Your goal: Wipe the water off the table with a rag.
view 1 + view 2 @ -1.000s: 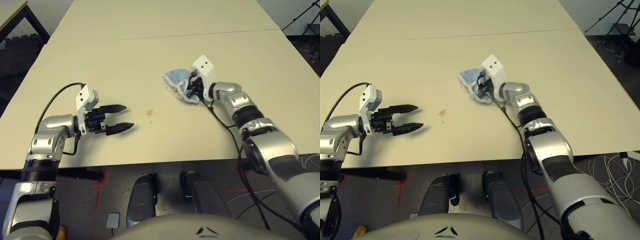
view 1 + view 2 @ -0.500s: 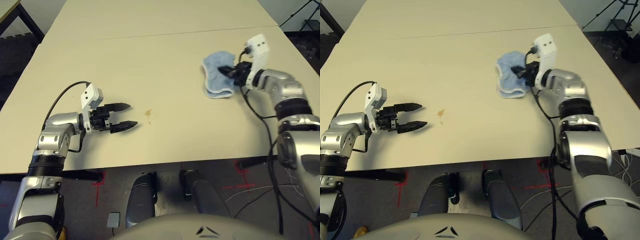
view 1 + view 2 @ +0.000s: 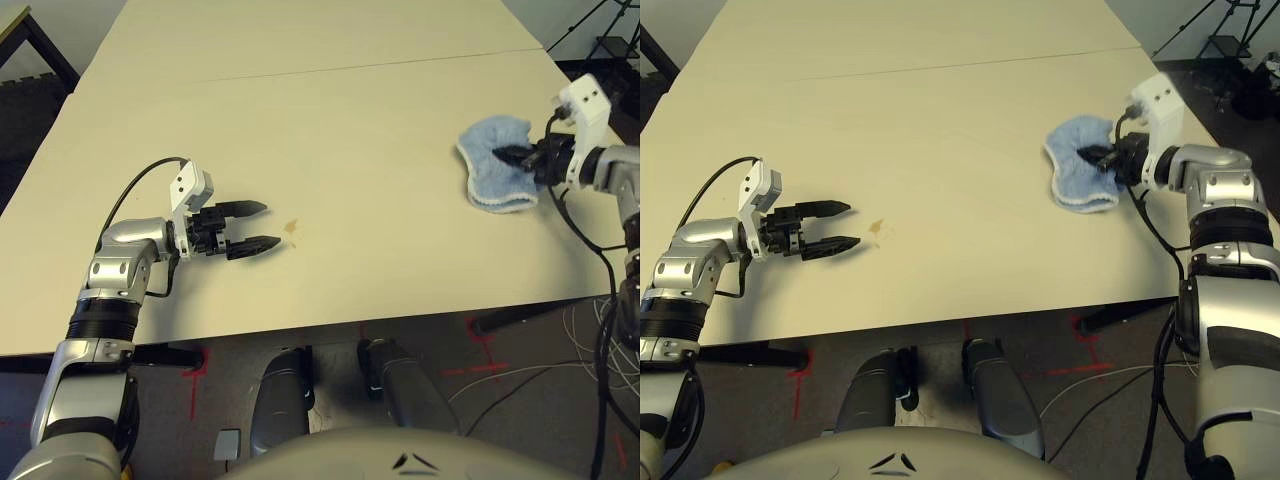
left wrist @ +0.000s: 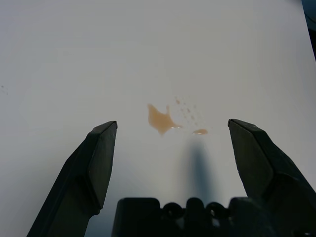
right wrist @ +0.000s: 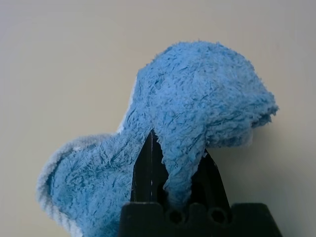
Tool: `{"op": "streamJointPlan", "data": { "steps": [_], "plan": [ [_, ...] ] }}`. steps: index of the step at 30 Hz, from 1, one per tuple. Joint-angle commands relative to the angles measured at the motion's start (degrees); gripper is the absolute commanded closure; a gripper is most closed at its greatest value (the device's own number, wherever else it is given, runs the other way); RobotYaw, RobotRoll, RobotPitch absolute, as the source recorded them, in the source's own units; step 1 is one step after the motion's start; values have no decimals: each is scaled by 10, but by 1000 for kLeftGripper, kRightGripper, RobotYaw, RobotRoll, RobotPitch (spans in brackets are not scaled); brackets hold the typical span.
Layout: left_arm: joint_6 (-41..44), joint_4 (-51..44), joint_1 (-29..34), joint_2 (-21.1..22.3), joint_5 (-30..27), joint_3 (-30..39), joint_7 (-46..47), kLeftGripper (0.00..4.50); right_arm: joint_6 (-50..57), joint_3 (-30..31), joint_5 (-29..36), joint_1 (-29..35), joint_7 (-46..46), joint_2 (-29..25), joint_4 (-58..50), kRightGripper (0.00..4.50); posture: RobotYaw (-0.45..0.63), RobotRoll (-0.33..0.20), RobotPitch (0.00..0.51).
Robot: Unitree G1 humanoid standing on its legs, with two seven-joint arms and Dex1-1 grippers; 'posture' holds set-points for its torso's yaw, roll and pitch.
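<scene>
The water puddle lies between the left claw (image 3: 255, 226) and the rag (image 3: 494, 165).

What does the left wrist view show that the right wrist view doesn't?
Left wrist view: the amber water puddle with tiny droplets beside it, lying ahead of the open left gripper. Right wrist view: the blue rag, pinched in the shut right gripper. Both share the pale table surface.
</scene>
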Motion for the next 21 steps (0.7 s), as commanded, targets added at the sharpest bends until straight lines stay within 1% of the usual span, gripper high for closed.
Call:
{"op": "streamJointPlan", "data": {
  "steps": [1,6,8,9,11,14,18,21],
  "plan": [
    [-2,-1,0,6,8,-3,-6,0,-20,9,-14,4,-4,10,35,4499,-267,0,142],
    [-2,-7,4,9,8,1,-1,0,-80,18,-45,-1,-48,22,78,4499,-253,0,142],
    [-3,-11,6,8,7,4,5,0,-101,19,-55,-3,-59,24,89,3761,-253,0,142],
    [-3,-13,7,7,7,6,8,0,-109,14,-52,-5,-64,24,90,3523,-253,0,142],
    [-5,-14,9,7,5,12,16,0,-124,-1,-44,-13,-75,19,90,2793,-246,0,144],
    [-3,-21,12,5,-1,20,27,0,-135,-16,-35,-22,-78,4,85,1594,-242,0,147],
    [1,-26,11,-6,-15,40,51,0,-144,-45,-13,-32,-64,-29,70,31,-242,0,149],
    [-2,-21,-2,-22,-25,71,95,0,-161,-76,11,-31,-71,-41,67,10,-241,0,150]
  ]
}}
